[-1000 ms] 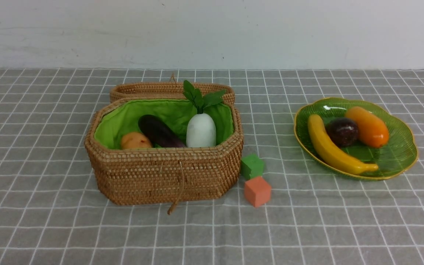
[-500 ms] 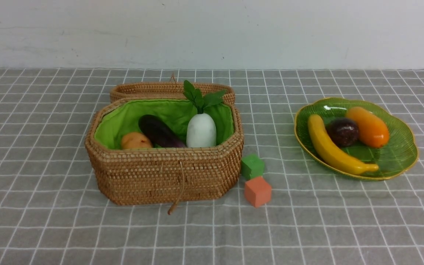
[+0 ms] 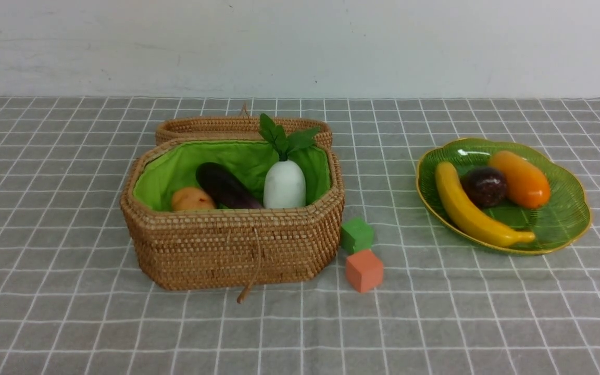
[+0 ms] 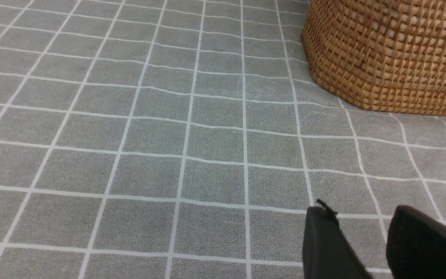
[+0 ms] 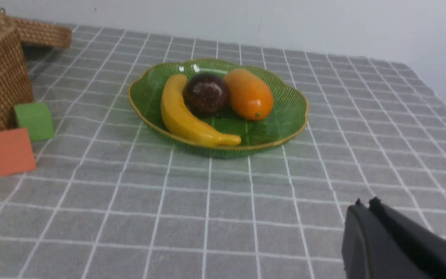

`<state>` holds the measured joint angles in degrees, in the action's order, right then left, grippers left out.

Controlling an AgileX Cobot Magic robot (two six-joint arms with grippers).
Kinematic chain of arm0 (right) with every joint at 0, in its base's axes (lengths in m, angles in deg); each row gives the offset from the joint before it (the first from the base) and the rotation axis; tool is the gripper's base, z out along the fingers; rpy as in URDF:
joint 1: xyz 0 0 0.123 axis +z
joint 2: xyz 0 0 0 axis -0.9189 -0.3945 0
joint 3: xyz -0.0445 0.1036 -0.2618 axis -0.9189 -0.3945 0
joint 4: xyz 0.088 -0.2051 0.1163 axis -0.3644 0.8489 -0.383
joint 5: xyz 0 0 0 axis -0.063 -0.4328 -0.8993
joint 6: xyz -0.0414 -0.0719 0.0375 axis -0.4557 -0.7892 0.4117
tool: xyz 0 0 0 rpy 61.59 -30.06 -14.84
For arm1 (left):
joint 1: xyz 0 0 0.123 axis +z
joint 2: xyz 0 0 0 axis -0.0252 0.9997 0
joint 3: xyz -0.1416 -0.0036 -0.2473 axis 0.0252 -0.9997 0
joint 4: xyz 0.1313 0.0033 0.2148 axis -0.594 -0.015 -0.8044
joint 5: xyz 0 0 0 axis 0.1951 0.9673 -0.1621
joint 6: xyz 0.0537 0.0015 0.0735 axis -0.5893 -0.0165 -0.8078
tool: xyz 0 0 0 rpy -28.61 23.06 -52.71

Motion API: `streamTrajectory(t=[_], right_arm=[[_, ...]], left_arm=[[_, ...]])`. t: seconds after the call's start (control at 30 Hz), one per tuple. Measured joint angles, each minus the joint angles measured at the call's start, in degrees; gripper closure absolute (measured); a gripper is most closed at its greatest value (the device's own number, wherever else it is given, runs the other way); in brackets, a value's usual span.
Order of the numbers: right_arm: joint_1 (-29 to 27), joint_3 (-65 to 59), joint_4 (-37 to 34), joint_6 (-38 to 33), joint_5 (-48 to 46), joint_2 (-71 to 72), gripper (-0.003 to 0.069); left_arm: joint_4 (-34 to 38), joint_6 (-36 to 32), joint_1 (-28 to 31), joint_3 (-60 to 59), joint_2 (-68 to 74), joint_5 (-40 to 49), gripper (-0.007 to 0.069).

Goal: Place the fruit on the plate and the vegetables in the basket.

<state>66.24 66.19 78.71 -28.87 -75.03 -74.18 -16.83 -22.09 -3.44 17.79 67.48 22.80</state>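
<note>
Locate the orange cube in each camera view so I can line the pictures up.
Front view: the orange cube sits on the cloth just right of the basket, in front of the green cube.
Left wrist view: not in it; only the basket's wall and bare cloth show.
Right wrist view: the orange cube lies at the picture's left edge, beside the green cube.
Shared landmark: the basket's woven wall appears in all three views.

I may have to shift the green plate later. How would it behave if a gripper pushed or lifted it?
The plate looks like glass, so probably rigid, fragile and slick at its thin gold rim. It is shallow, and the banana, dark round fruit and mango lie loose, so a tilt would likely roll them off.
</note>
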Motion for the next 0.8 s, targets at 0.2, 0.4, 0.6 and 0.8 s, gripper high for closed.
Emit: streamTrajectory(t=[0.2, 0.4, 0.6, 0.8], right_arm=[[0.0, -9.6, -3.0, 0.5, 1.6, 0.3, 0.0666], [0.0, -10.1, -4.9, 0.5, 3.9, 0.3, 0.0664], [0.0, -10.1, -4.9, 0.5, 4.1, 0.3, 0.0659], [0.0, -10.1, -4.9, 0.5, 4.1, 0.3, 0.0655]], left_arm=[[0.0, 0.0, 0.0, 0.0, 0.0, 0.0, 0.0386], [0.0, 0.0, 0.0, 0.0, 0.0, 0.0, 0.0386], [0.0, 0.0, 0.0, 0.0, 0.0, 0.0, 0.0386], [0.0, 0.0, 0.0, -0.1, 0.0, 0.0, 0.0386]])
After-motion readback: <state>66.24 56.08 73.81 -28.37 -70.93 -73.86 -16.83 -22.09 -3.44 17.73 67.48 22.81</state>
